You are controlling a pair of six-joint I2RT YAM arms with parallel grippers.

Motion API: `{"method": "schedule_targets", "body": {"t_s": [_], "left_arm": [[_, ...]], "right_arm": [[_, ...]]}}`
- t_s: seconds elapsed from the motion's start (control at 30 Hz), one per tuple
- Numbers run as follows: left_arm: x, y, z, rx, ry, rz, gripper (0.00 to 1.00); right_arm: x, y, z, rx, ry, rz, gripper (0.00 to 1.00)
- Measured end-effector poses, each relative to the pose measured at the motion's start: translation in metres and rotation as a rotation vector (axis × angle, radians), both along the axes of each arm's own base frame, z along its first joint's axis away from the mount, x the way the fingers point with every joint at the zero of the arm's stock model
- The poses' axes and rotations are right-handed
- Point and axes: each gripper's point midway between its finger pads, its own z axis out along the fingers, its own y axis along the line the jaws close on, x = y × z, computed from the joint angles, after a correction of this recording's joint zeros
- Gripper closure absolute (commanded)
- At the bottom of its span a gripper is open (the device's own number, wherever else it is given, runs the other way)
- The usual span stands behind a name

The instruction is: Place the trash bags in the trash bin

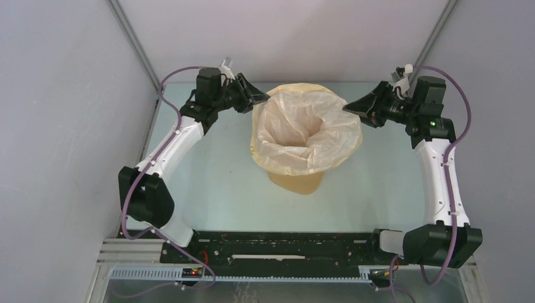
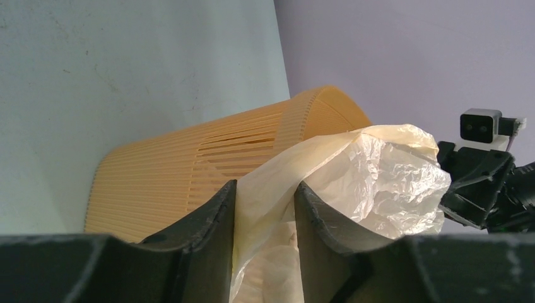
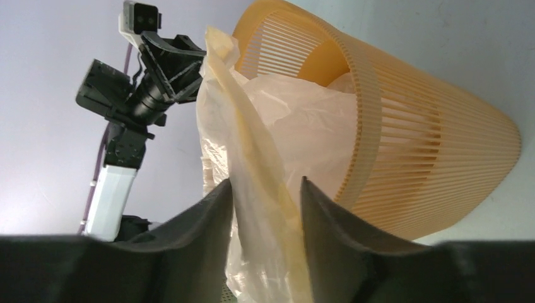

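The orange-tan slatted trash bin (image 1: 296,183) stands mid-table, with a pale translucent trash bag (image 1: 307,129) spread inside it and held open above the rim. My left gripper (image 1: 260,98) is at the bin's left rim. In the left wrist view the bag (image 2: 378,170) runs through the left gripper (image 2: 265,189), whose jaws stand apart around the loose film, beside the bin (image 2: 189,164). My right gripper (image 1: 351,107) is at the right rim. In the right wrist view the right gripper (image 3: 266,186) is likewise apart around a hanging fold of the bag (image 3: 296,126), next to the bin (image 3: 429,145).
Grey enclosure walls close in the pale table (image 1: 208,183) on the left, right and back. Both arm bases sit on the black rail (image 1: 284,246) at the near edge. Each wrist view shows the opposite arm across the bin.
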Motion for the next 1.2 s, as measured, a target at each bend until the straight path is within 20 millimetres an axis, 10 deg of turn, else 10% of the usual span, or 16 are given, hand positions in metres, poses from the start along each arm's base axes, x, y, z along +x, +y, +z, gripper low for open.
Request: {"method": "schedule_targets", "body": {"t_s": [0.1,0.5,1.2], "left_arm": [[0.002,-0.001,-0.002,-0.006,0.008,0.001,0.70],[0.018,-0.007,-0.005,-0.014,0.029,0.007,0.90],[0.042,-0.022,-0.037,-0.063,0.163,0.007,0.89]], "right_arm": [[0.001,0.000,0.001,0.002,-0.006,-0.001,0.89],[0.027,-0.016,-0.012,-0.008,0.018,-0.073,0.87],[0.065,-0.024,-0.081,-0.065,0.162,-0.089,0.88]]}}
